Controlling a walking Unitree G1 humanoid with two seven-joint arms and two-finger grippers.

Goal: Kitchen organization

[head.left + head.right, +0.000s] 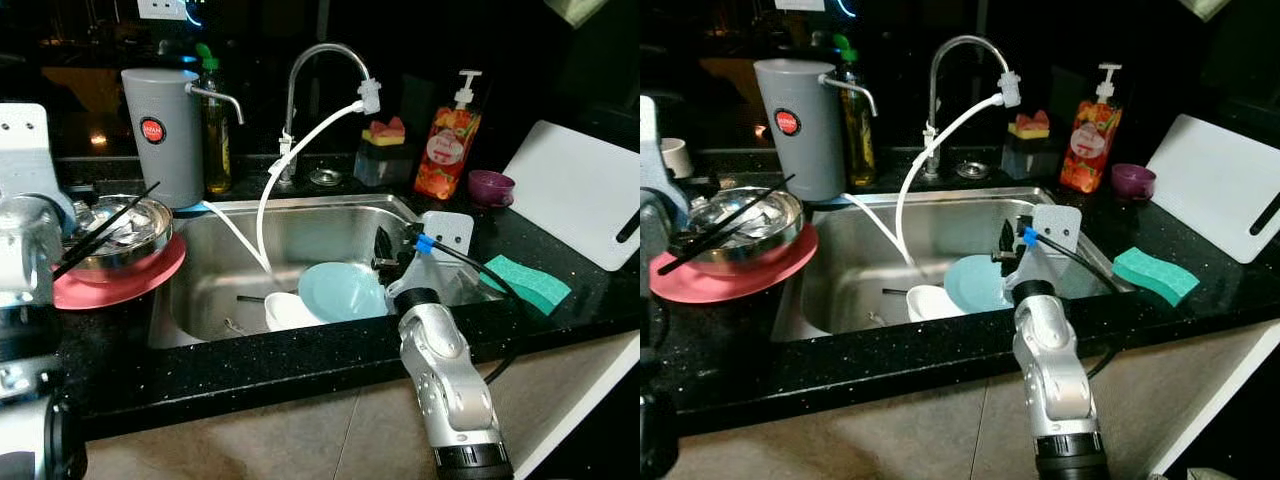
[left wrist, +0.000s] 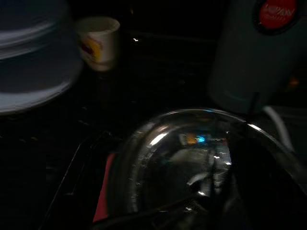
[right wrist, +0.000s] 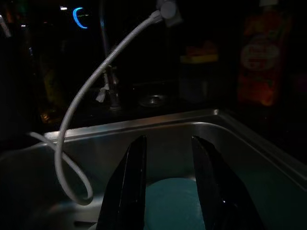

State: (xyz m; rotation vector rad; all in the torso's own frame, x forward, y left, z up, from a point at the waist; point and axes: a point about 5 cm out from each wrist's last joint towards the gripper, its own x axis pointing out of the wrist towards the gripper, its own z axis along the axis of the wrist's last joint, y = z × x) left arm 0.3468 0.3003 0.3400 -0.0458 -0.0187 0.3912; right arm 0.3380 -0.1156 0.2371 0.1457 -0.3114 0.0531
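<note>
Right wrist view: right gripper (image 3: 168, 191) (fingers apart) just above teal plate (image 3: 172, 203) in sink (image 3: 158, 122).

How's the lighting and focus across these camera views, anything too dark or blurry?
Eye views: sink and counter well lit and sharp, background behind the tap black. Left wrist view: very dark and soft, glare on the steel bowl. Right wrist view: dim, with the right gripper open above a teal plate.

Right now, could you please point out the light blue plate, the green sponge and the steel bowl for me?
light blue plate (image 1: 343, 291), left eye view, centre of its face.
green sponge (image 1: 528, 283), left eye view, middle of its top.
steel bowl (image 1: 745, 232), right eye view, its front wall.
</note>
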